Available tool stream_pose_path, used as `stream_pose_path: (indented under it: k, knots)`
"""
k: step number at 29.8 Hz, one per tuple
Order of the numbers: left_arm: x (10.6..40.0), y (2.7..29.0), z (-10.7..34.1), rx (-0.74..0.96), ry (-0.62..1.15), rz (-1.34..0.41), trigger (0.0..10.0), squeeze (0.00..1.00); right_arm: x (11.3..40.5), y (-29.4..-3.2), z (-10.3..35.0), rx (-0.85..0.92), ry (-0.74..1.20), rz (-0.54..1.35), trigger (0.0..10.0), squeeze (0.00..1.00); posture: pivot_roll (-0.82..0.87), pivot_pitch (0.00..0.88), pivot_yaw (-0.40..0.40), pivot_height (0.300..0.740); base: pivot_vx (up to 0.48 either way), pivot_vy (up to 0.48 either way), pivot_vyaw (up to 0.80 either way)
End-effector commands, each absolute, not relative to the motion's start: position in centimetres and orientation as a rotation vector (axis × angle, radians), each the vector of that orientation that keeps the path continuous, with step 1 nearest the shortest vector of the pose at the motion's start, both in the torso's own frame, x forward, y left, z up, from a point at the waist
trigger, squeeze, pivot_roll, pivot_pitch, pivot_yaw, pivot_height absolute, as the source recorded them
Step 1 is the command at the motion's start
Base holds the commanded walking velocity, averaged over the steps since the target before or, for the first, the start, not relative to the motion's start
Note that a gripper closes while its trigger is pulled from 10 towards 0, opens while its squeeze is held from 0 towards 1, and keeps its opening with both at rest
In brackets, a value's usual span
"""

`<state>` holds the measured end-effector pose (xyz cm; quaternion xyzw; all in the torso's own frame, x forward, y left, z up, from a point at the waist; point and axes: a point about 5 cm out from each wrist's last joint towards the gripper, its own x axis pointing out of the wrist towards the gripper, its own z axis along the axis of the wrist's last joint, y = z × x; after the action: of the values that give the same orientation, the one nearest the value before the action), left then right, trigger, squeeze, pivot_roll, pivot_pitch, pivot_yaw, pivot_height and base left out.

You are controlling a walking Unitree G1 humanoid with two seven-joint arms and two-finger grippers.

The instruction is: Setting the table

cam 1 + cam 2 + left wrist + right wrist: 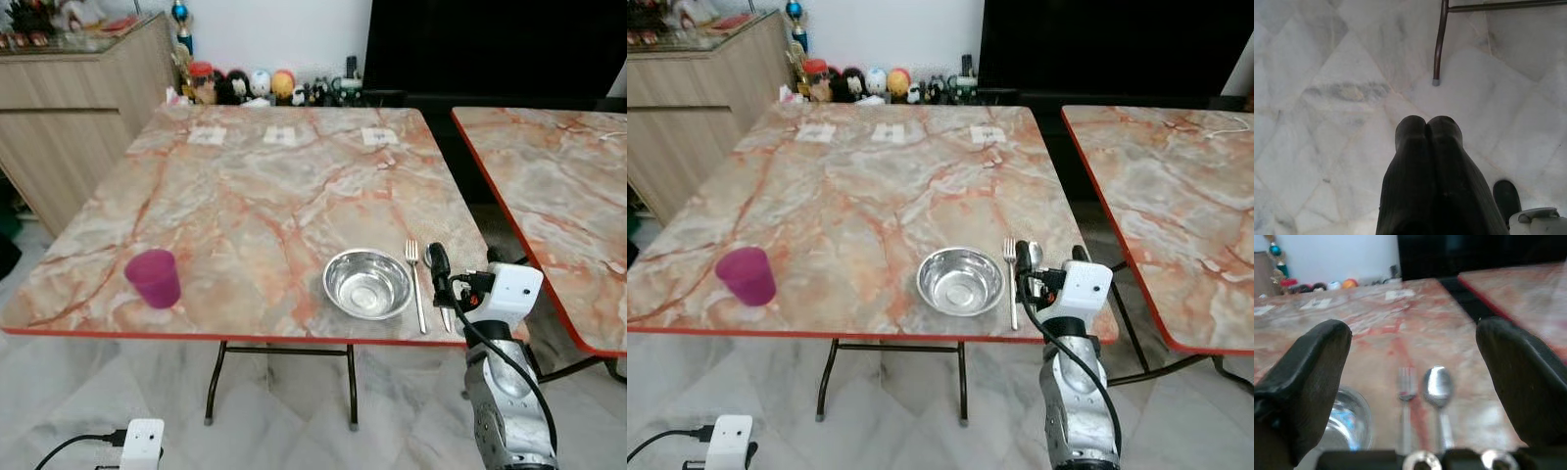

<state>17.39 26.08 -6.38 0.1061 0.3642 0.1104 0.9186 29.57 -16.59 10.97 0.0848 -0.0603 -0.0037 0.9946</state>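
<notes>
On the marble table [245,196], near its front edge, a steel bowl [368,284] lies with a fork [416,284] and a spoon [1438,384] side by side to its right. A purple cup [153,278] stands at the front left. My right gripper [1413,330] is open wide at the table's front edge, well above the handles of the fork [1406,387] and spoon, holding nothing. From the head camera its fingers [438,264] hide part of the spoon. My left gripper [1426,122] hangs idle over the floor, shut and empty.
A second marble table [558,186] stands close on the right with a narrow gap between. Three paper cards [280,136] lie at the far edge. A wooden cabinet [69,108] and small figurines [260,85] are behind. A table leg [1439,44] stands on the marble floor.
</notes>
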Motion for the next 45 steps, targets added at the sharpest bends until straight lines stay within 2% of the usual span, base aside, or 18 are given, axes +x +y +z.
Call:
stream_pose_path:
  k: [1, 8, 15, 19, 23, 24, 29, 37, 45]
  knots:
    - [17.7, 25.8, -6.3, 0.220, 0.742, 0.220, 10.0, 0.00, 29.5, -17.1, 11.0, 0.195, -0.112, -0.011, 10.0, 0.00, 0.00, 0.000, -0.001, 0.740, 0.000, 0.000, 0.00]
    - [17.4, 25.8, -6.4, 0.214, 0.741, 0.230, 10.0, 0.00, 29.4, -16.4, 10.9, 0.180, -0.103, 0.058, 10.0, 0.00, 0.01, 0.000, -0.004, 0.740, 0.000, 0.000, 0.00]
    - [17.1, 25.8, -6.6, 0.213, 0.746, 0.235, 10.0, 0.00, 29.0, -16.0, 11.3, 0.205, -0.121, 0.094, 10.0, 0.00, 0.00, 0.000, -0.007, 0.740, 0.000, 0.000, 0.71]
    - [17.1, 25.7, -6.6, 0.212, 0.746, 0.233, 10.0, 0.00, 28.9, -17.2, 11.1, 0.309, -0.104, -0.011, 10.0, 0.00, 0.01, 0.000, -0.010, 0.740, 0.000, 0.000, 0.00]
    - [17.0, 25.7, -6.6, 0.210, 0.745, 0.237, 10.0, 0.00, 28.9, -18.0, 10.9, 0.582, -0.039, -0.125, 10.0, 0.00, 0.01, 0.000, -0.010, 0.740, 0.000, 0.000, 0.00]
    - [17.0, 25.7, -6.6, 0.210, 0.744, 0.237, 10.0, 0.00, 28.8, -18.0, 11.1, 0.591, -0.038, -0.121, 10.0, 0.00, 0.01, 0.000, -0.010, 0.740, 0.000, 0.000, 0.00]
    - [16.8, 25.8, -6.6, 0.212, 0.747, 0.238, 10.0, 0.00, 28.3, -18.5, 12.2, 0.562, -0.063, -0.102, 10.0, 0.00, 0.00, 0.000, -0.009, 0.740, 0.000, 0.000, 0.00]
    - [16.6, 25.4, -6.9, 0.219, 0.755, 0.211, 10.0, 0.00, 26.9, -20.2, 10.7, 0.382, 0.139, -0.055, 10.0, 0.00, 0.01, 0.000, -0.012, 0.740, 0.000, 0.000, 0.00]
    - [17.2, 25.5, -6.6, 0.218, 0.742, 0.221, 10.0, 0.00, 26.3, -20.6, 9.5, 0.337, 0.268, 0.101, 10.0, 0.00, -0.01, 0.000, -0.007, 0.740, 0.000, 0.000, 0.00]
